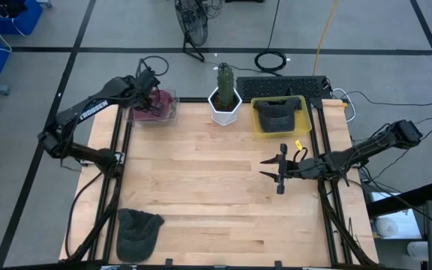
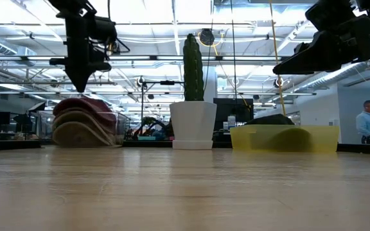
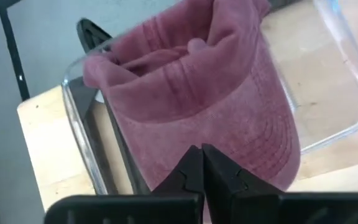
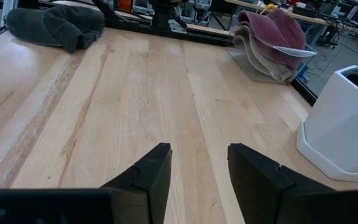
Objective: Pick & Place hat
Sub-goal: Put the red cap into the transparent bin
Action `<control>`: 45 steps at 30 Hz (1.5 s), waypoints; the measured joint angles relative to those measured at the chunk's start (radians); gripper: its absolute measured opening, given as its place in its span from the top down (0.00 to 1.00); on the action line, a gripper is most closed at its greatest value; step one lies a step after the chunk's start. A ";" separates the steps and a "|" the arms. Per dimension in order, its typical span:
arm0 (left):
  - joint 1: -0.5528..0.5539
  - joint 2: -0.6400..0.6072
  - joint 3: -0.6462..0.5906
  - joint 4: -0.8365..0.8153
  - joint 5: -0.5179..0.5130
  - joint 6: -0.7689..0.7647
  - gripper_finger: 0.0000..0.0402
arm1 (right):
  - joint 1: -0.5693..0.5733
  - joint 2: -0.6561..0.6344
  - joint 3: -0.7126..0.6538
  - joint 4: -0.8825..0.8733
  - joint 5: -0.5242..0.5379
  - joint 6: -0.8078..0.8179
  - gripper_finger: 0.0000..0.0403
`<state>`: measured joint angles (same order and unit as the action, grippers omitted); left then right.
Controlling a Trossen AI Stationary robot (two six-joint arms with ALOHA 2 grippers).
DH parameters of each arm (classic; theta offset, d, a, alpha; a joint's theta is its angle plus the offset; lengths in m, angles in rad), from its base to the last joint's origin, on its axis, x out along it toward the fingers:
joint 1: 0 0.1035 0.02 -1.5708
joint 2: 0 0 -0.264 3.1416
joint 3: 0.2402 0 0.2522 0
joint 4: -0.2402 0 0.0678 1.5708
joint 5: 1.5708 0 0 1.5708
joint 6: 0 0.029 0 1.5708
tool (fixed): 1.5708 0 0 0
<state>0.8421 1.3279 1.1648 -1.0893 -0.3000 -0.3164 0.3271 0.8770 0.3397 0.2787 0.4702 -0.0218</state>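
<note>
A maroon cap (image 3: 229,106) lies on top of a few pale caps in a clear container (image 3: 347,74) at the table's far left corner (image 1: 158,103). My left gripper (image 3: 201,163) is shut and empty, pointing down just above the maroon cap. In the low view (image 2: 79,86) a small gap shows between them. My right gripper (image 4: 199,162) is open and empty over the bare table on the right side (image 1: 276,174). A dark grey hat (image 1: 137,229) lies crumpled near the near left corner. Another dark hat (image 1: 278,114) sits in a yellow tray (image 1: 259,126).
A white planter with a cactus (image 1: 224,101) stands at the far edge between the clear container and the yellow tray. A keyboard (image 1: 283,86) and cables lie behind the table. The middle of the wooden table (image 1: 201,180) is bare. A person (image 2: 368,122) stands far off in the room.
</note>
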 joint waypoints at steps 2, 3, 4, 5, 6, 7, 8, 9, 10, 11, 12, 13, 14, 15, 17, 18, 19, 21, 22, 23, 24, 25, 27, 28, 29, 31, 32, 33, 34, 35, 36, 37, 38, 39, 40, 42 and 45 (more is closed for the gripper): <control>0.000 0.032 0.000 -0.002 -0.003 0.000 0.98 | 0.000 0.003 0.000 0.000 0.000 0.009 0.64; 0.000 0.048 0.000 -0.001 -0.006 0.000 0.97 | 0.000 0.006 0.000 0.001 0.000 0.010 0.64; 0.002 0.064 0.000 -0.002 -0.008 0.000 0.97 | 0.000 0.009 0.000 0.000 0.000 0.010 0.64; 0.002 0.079 0.000 -0.005 -0.008 0.000 0.97 | 0.000 0.011 0.000 -0.001 0.000 0.010 0.64; 0.003 0.095 0.000 -0.008 -0.008 0.001 0.98 | 0.000 0.014 0.000 0.001 0.000 0.010 0.64; 0.003 0.112 -0.003 -0.008 -0.009 0.004 0.99 | 0.000 0.018 0.000 0.002 0.000 0.010 0.64; 0.003 0.126 -0.010 -0.002 -0.019 0.004 0.99 | 0.000 0.021 0.000 0.001 0.000 0.010 0.64; 0.006 0.139 -0.016 0.006 -0.028 0.006 0.99 | 0.000 0.024 0.000 0.000 0.000 0.012 0.64; 0.011 0.150 -0.028 0.017 -0.039 0.012 0.98 | 0.000 0.027 0.000 0.001 0.000 0.016 0.64; 0.016 0.157 -0.042 0.034 -0.045 0.021 0.97 | 0.000 0.031 0.000 0.002 0.000 0.018 0.64; 0.020 0.162 -0.058 0.059 -0.046 0.029 0.97 | 0.000 0.034 0.000 0.002 0.000 0.018 0.64; 0.024 0.163 -0.076 0.089 -0.046 0.034 0.96 | 0.000 0.037 0.000 0.001 0.000 0.019 0.64; 0.027 0.163 -0.096 0.119 -0.046 0.042 0.96 | 0.000 0.040 0.000 0.003 0.000 0.018 0.64; 0.031 0.163 -0.113 0.145 -0.045 0.047 0.97 | 0.000 0.044 0.000 0.009 0.000 0.019 0.64; 0.036 0.160 -0.143 0.184 -0.039 0.052 0.99 | 0.000 0.051 0.000 0.012 0.000 0.018 0.64; 0.039 0.160 -0.157 0.204 -0.034 0.058 0.99 | 0.000 0.055 0.000 0.018 0.000 0.018 0.64; 0.042 0.160 -0.169 0.219 -0.028 0.069 0.99 | 0.000 0.060 0.000 0.031 0.001 0.018 0.64; 0.043 0.160 -0.191 0.246 -0.023 0.076 0.97 | 0.000 0.070 0.000 0.053 0.000 0.014 0.64; 0.043 0.159 -0.202 0.260 -0.023 0.076 0.97 | 0.000 0.076 0.000 0.062 0.001 0.013 0.64; 0.043 0.159 -0.213 0.274 -0.023 0.077 0.97 | 0.000 0.082 0.000 0.070 0.001 0.013 0.64; 0.043 0.159 -0.221 0.283 -0.023 0.078 0.98 | -0.001 0.088 0.000 0.076 0.001 0.012 0.64; 0.043 0.159 -0.229 0.290 -0.023 0.078 0.99 | -0.001 0.095 0.000 0.080 0.001 0.012 0.64; 0.043 0.159 -0.242 0.306 -0.024 0.078 0.99 | -0.001 0.110 0.000 0.093 0.001 0.011 0.64; 0.043 0.159 -0.246 0.313 -0.024 0.078 0.98 | -0.001 0.118 0.000 0.098 0.001 0.011 0.64; 0.043 0.159 -0.248 0.316 -0.024 0.078 0.98 | -0.001 0.125 0.000 0.102 0.001 0.011 0.64; 0.043 0.159 -0.249 0.316 -0.023 0.078 0.98 | -0.001 0.138 0.000 0.108 0.001 0.011 0.64; 0.043 0.159 -0.249 0.315 -0.023 0.078 0.99 | -0.001 0.144 0.000 0.108 0.001 0.010 0.64; 0.043 0.159 -0.249 0.315 -0.023 0.078 0.99 | -0.001 0.149 0.000 0.110 0.001 0.010 0.64; 0.042 0.159 -0.249 0.315 -0.023 0.078 0.99 | -0.001 0.153 0.000 0.111 0.001 0.010 0.64; 0.040 0.159 -0.249 0.314 -0.023 0.078 0.99 | -0.001 0.156 0.000 0.111 0.001 0.010 0.64; 0.036 0.159 -0.249 0.314 -0.024 0.078 0.98 | -0.001 0.158 0.000 0.113 0.001 0.010 0.64; 0.033 0.159 -0.250 0.313 -0.027 0.077 0.98 | -0.001 0.159 0.000 0.114 0.001 0.010 0.64; 0.028 0.159 -0.250 0.311 -0.028 0.076 0.98 | -0.001 0.159 0.000 0.114 0.001 0.010 0.64; 0.023 0.159 -0.252 0.310 -0.030 0.075 0.99 | -0.001 0.159 0.000 0.114 0.001 0.010 0.64; 0.018 0.159 -0.255 0.311 -0.034 0.075 0.99 | -0.001 0.159 0.000 0.114 0.001 0.010 0.64; 0.007 0.159 -0.269 0.319 -0.042 0.076 0.99 | -0.001 0.158 0.000 0.114 0.001 0.010 0.64; 0.003 0.157 -0.295 0.325 -0.044 0.076 0.98 | -0.001 0.158 0.000 0.114 0.001 0.011 0.64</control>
<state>0.8455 1.4845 0.8694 -0.7642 -0.3443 -0.2401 0.3264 1.0355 0.3393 0.3927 0.4709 -0.0109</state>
